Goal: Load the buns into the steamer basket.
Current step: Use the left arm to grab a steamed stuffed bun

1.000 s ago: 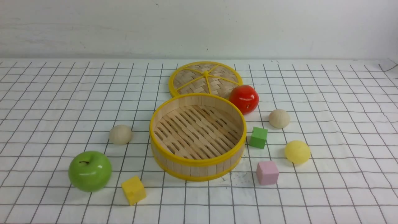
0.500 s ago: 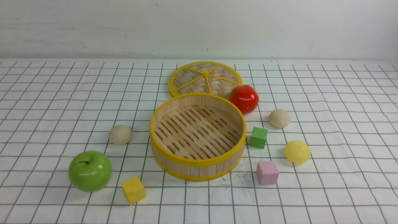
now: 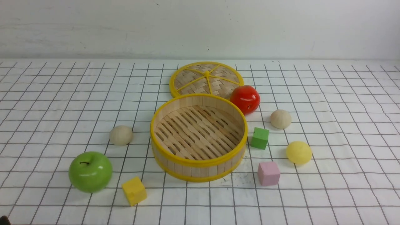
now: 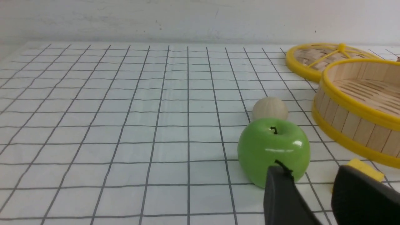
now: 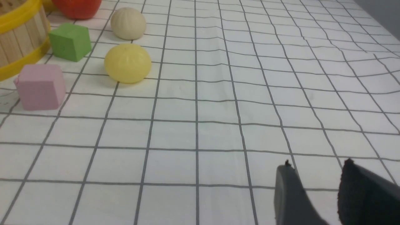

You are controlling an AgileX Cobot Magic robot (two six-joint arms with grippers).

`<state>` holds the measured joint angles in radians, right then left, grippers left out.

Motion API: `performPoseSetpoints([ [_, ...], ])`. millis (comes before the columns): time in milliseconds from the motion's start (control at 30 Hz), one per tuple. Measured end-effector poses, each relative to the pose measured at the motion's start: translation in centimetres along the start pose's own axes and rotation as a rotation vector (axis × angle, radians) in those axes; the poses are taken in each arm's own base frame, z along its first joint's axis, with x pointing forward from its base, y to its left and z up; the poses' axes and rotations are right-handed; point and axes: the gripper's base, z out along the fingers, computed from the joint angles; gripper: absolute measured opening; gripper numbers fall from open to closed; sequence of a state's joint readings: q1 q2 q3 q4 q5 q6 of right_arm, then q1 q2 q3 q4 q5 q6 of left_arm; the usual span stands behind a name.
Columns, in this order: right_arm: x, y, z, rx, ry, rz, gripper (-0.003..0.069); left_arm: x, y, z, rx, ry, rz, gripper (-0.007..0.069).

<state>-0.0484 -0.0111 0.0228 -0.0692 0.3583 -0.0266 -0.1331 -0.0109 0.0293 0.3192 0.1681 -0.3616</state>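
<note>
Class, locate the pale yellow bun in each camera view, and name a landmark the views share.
Front view: pale yellow bun, right of the steamer basket.
Left wrist view: not in it.
Right wrist view: the bun near the pink cube.
Shared landmark: the steamer basket.

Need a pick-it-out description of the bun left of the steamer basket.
Find the round wooden steamer basket mid-table. Left of it, apart from its wall and just beyond the green apple, sits a cream-beige bun. It is matte, pleated and smaller than the apple; the other cream bun and the yellow bun lie right of the basket.
</note>
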Motion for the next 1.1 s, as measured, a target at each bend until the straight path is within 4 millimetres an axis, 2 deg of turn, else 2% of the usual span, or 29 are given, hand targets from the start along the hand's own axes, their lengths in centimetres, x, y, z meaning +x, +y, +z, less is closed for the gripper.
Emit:
performPoseSetpoints([
  [167,0.0,0.0,0.0,0.000,0.000,0.000,0.0239,-0.2,-0.1,0.0,0.009,-0.020,-0.018,0.0238],
  [333,0.0,0.0,0.0,0.000,0.000,0.000,0.0239,-1.3,-0.5,-0.1,0.069,-0.141,-0.171,0.0238],
  [533,0.0,0.0,0.0,0.000,0.000,0.000,0.0239,-3.9,-1.2,-0.9,0.196,-0.401,-0.287,0.0238],
  [633,0.0,0.0,0.0,0.000,0.000,0.000,0.0239,-6.1,-1.2,-1.7,0.209,-0.468,-0.307,0.0238],
  [767,0.0,0.0,0.0,0.000,0.000,0.000,0.0239,-11.0,-1.2,-3.3,0.212,-0.542,-0.348,0.0238],
  [833,0.0,0.0,0.0,0.000,0.000,0.000,0.0239,-14.0,-1.1,-3.6,0.198,-0.525,-0.366,0.0238],
  [900,0.0,0.0,0.0,0.000,0.000,0.000,0.0239,-15.1,-1.1,-3.3,0.179,-0.477,-0.381,0.0238],
  [933,0.0,0.0,0.0,0.000,0.000,0.000,0.0239,-16.2,-1.1,-3.4,0.166,-0.452,-0.393,0.0238],
  [1000,0.0,0.0,0.0,0.000,0.000,0.000,0.0239,-17.8,-0.9,-2.3,0.101,-0.288,-0.442,0.0238],
  [1067,0.0,0.0,0.0,0.000,0.000,0.000,0.0239,-18.1,-0.8,-0.8,0.030,-0.113,-0.470,0.0238],
  [1100,0.0,0.0,0.0,0.000,0.000,0.000,0.0239,-18.1,-0.7,-0.7,0.016,-0.084,-0.473,0.0238],
])
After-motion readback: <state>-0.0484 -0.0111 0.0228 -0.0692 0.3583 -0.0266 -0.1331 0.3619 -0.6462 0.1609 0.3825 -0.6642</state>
